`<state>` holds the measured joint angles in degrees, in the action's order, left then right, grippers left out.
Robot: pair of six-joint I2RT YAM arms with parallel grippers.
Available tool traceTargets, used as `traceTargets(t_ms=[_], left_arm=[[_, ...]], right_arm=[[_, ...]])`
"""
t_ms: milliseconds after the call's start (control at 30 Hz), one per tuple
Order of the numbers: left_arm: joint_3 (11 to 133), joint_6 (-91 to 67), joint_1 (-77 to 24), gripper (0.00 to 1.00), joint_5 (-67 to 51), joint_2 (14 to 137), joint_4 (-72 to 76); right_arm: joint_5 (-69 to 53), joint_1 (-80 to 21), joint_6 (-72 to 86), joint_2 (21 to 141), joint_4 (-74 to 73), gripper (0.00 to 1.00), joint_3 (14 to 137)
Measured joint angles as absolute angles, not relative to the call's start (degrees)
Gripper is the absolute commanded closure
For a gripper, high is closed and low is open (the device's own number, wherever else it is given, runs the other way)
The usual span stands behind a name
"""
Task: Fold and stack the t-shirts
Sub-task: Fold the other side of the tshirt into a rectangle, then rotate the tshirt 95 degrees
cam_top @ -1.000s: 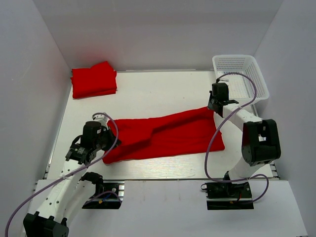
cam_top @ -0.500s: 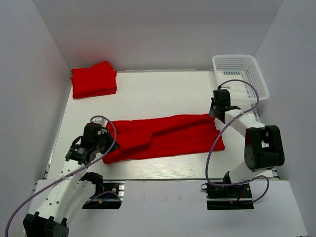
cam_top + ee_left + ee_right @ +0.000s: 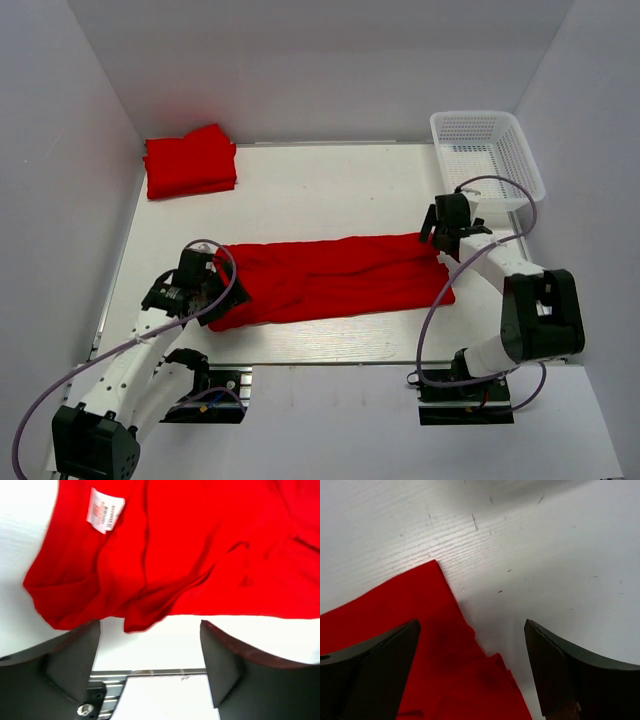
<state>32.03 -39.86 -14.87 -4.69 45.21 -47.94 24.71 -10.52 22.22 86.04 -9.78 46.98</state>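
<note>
A red t-shirt (image 3: 335, 278) lies folded lengthwise into a long strip across the middle of the table. My left gripper (image 3: 210, 292) stands open at its left end. In the left wrist view the left gripper (image 3: 150, 630) has its jaws wide apart just off the t-shirt's (image 3: 190, 545) near edge, and a white neck label (image 3: 105, 510) shows. My right gripper (image 3: 437, 236) is open over the strip's far right corner. The right wrist view shows the right gripper (image 3: 471, 625) straddling the cloth (image 3: 420, 600) corner with nothing gripped. Another folded red t-shirt (image 3: 190, 160) rests at the back left.
A white mesh basket (image 3: 490, 150) stands at the back right, close behind my right arm. White walls enclose the table (image 3: 330, 190) on three sides. A metal rail (image 3: 150, 671) runs along the table's near edge, just below my left gripper.
Both grippers have opened and let go of the shirt's ends. The strip has settled flat and straighter on the table. My right gripper moved nearer and slightly right; my left shifted a little nearer.
</note>
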Motion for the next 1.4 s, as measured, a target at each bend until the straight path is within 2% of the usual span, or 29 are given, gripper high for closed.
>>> traceTargets(t_ms=[33, 267, 400, 567, 767, 900, 1200, 1400], left_arm=[[32.53, -40.16, -14.87, 0.00, -4.05, 45.71, -48.49], [37.80, -39.94, -14.87, 0.00, 0.34, 48.01, -47.62], [40.29, -38.35, -14.87, 0.00, 1.65, 52.29, -43.22], [41.10, -35.73, -14.85, 0.00, -0.93, 61.43, -33.12], [41.12, -33.63, -14.87, 0.00, -5.82, 76.20, -20.32], [43.13, -32.93, -14.85, 0.00, -7.07, 85.01, -17.89], [47.81, -32.34, -14.61, 0.00, -4.93, 90.56, -15.38], [56.36, -30.79, -14.39, 0.00, -4.23, 98.67, -15.07]], right_arm=[[25.12, -10.50, 22.41, 84.53, -10.20, 0.10, 46.98], [23.20, -10.61, 21.15, 74.02, -10.41, 0.10, 47.00], [12.47, -11.09, 17.39, 73.49, -9.23, 0.10, 47.00], [-1.83, -14.28, 14.37, 80.97, -7.22, 0.10, 50.26], [-8.12, -17.08, 14.52, 92.71, -6.00, 0.10, 54.15], [-6.33, -17.04, 15.81, 95.13, -7.64, 0.10, 54.65], [11.49, -14.57, 22.46, 92.05, -16.01, 0.10, 50.24], [13.87, -12.47, 23.27, 88.16, -18.06, 0.10, 46.89]])
